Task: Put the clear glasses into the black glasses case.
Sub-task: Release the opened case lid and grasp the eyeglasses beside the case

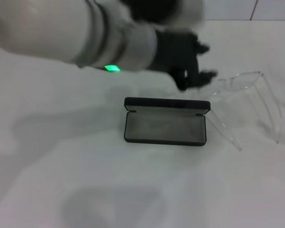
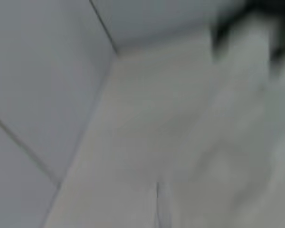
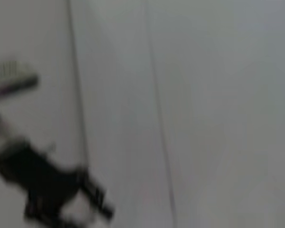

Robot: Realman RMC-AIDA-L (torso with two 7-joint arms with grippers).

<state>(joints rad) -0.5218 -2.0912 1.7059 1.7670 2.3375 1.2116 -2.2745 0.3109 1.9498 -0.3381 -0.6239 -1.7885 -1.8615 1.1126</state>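
Above, left gripper (image 1: 203, 61) jaws parted, holding nothing, beside clear glasses (image 1: 249, 102).

White arm (image 1: 61, 28), black claw (image 1: 202, 64)

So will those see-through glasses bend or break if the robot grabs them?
Probably they'd flex a bit: the clear glasses have long, thin arms that look springy, so they may twist. They seem light, all thin plastic, so a nudge might slide them across the white table. The left tool, hovering by their frame, should likely pinch gently.
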